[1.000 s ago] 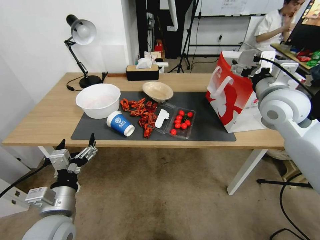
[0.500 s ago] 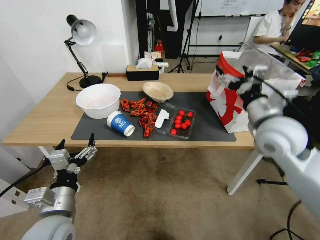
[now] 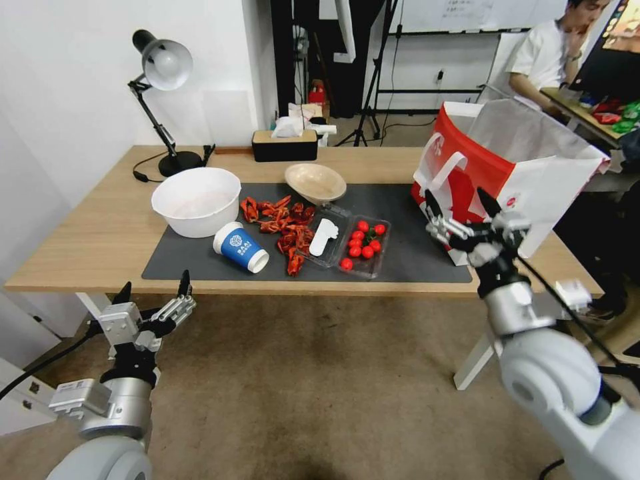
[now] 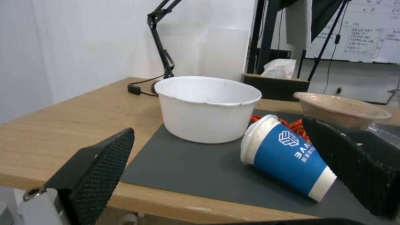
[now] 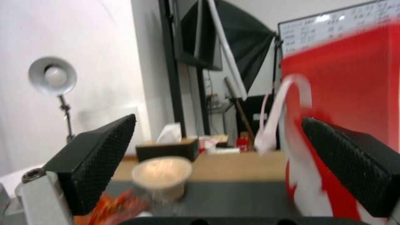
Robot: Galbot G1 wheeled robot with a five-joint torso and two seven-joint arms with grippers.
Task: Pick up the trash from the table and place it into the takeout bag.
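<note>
The right gripper [image 3: 460,208] hangs in front of the takeout bag [image 3: 513,167], just off the table's [image 3: 87,233] near edge, its fingers spread wide and holding nothing; the forearm rises to it from low on the right, wrist bent so the fingertips point toward the bag's red face and white handle [image 3: 445,170]. The bag stands upright and open at the mat's [image 3: 413,260] right end. Left of the bag along the mat lie a clear tray of red tomatoes [image 3: 363,243], a scatter of red shell scraps [image 3: 283,223], a blue-and-white paper cup [image 3: 240,247] tipped on its side, a beige bowl [image 3: 315,181] behind them, and a white bowl [image 3: 196,200] farthest from the bag. The left gripper [image 3: 155,293] waits in front of the table's front edge, above the height of its top, far from the bag, its fingers also apart and empty, pointing about level toward the white bowl.
</note>
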